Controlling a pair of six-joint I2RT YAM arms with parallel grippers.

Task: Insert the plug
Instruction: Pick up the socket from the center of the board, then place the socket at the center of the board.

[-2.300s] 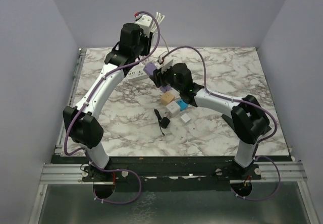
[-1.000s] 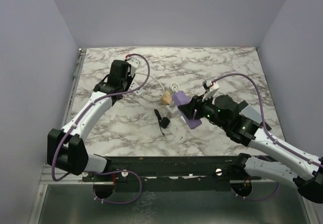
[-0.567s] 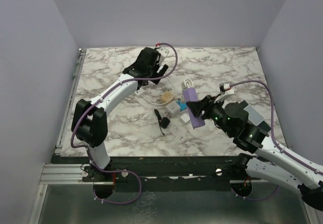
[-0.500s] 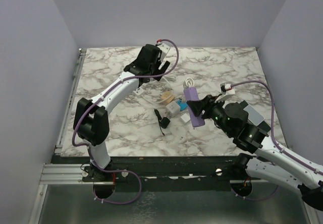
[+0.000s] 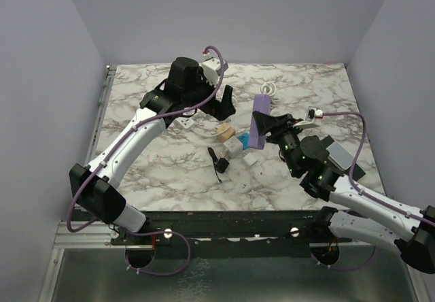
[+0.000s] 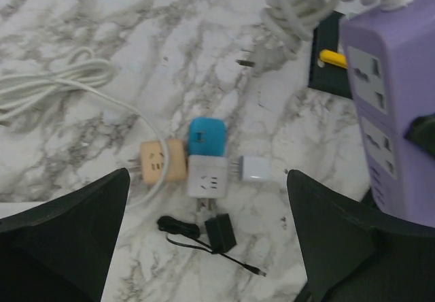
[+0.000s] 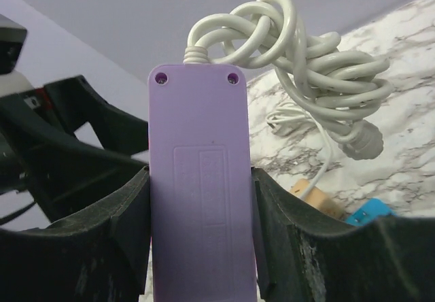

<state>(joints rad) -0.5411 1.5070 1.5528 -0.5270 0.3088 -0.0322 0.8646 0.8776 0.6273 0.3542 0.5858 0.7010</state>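
My right gripper [image 7: 200, 237] is shut on a purple power strip [image 7: 199, 173], holding it upright above the table, and the strip's white cord [image 7: 306, 64] hangs coiled from its top end. In the top view the strip [image 5: 259, 124] is right of the plugs. My left gripper [image 6: 211, 247] is open and empty, high over a cluster of plugs: a tan adapter [image 6: 158, 160], a blue one [image 6: 207, 137], a white one [image 6: 207, 177], a small white plug [image 6: 255, 168] and a black adapter [image 6: 221, 232]. The strip's socket face [image 6: 380, 111] shows at the right of the left wrist view.
A loose white cable [image 6: 54, 88] lies on the marble table [image 5: 170, 173] left of the plugs and runs past the tan adapter. The black adapter's thin lead [image 6: 238, 264] trails toward the near edge. Purple walls [image 5: 41, 77] enclose the table.
My left gripper has opened wide and swung from the table's back to above the plugs. The right arm has raised the power strip and turned it upright, further right.
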